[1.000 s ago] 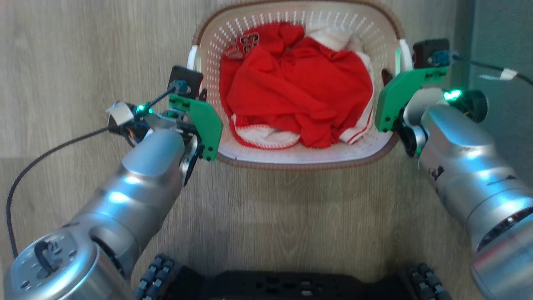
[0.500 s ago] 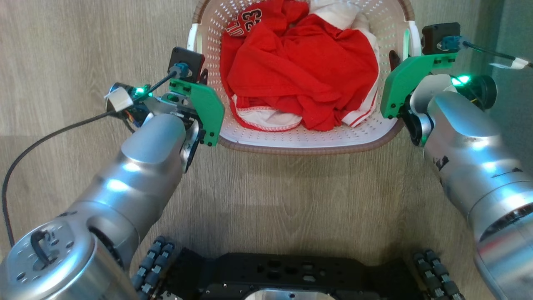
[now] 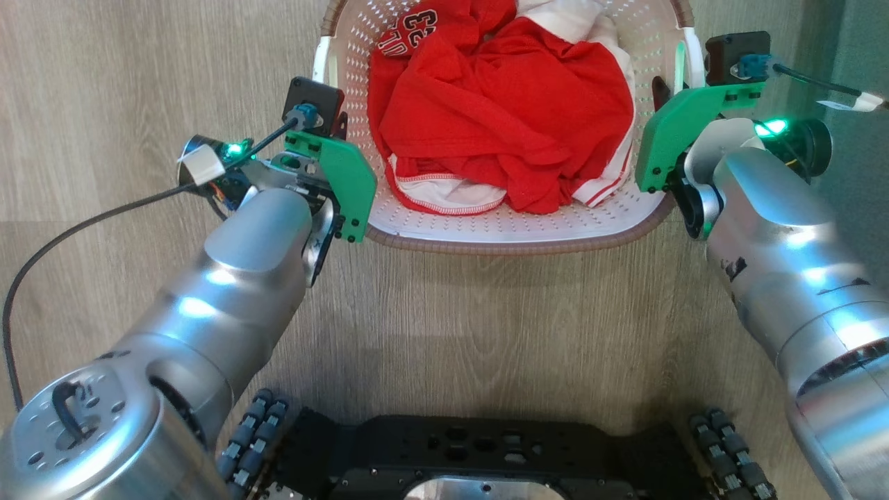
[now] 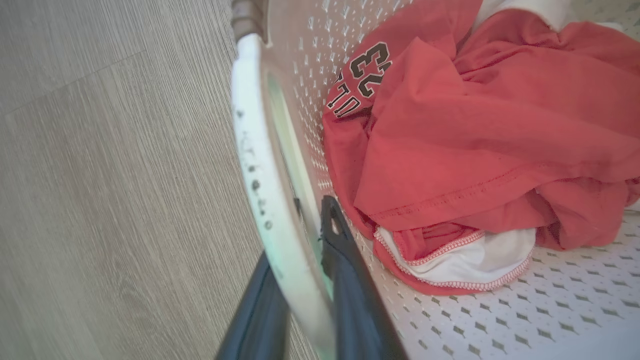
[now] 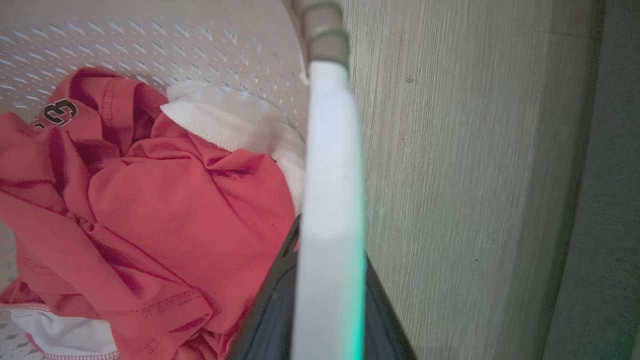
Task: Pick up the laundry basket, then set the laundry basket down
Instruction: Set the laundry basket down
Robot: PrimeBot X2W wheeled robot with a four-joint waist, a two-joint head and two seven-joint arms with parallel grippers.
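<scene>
Bright, even overhead light filling head view. White glare patches sitting on left forearm [image 3: 229, 278] at 8 o'clock, right forearm [image 3: 785, 236] at 4 o'clock. Soft shadow lying on floor [image 3: 486, 312] below laundry basket [image 3: 514, 228] rim. Green glow tinting handle [image 5: 330, 200] at 6 o'clock, right wrist view. Wrist views blurring close up; floor grain smearing at edges.

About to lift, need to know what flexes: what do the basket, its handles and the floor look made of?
The laundry basket: looks like moulded plastic, cream, matte; rows of punched holes. Its rim: brown, braid-patterned, probably plastic too. Handles: smooth white plastic, slightly glossy, scuffed with dark specks. Floor: grey wood-grain planks, matte; laminate or vinyl, can't tell.
</scene>
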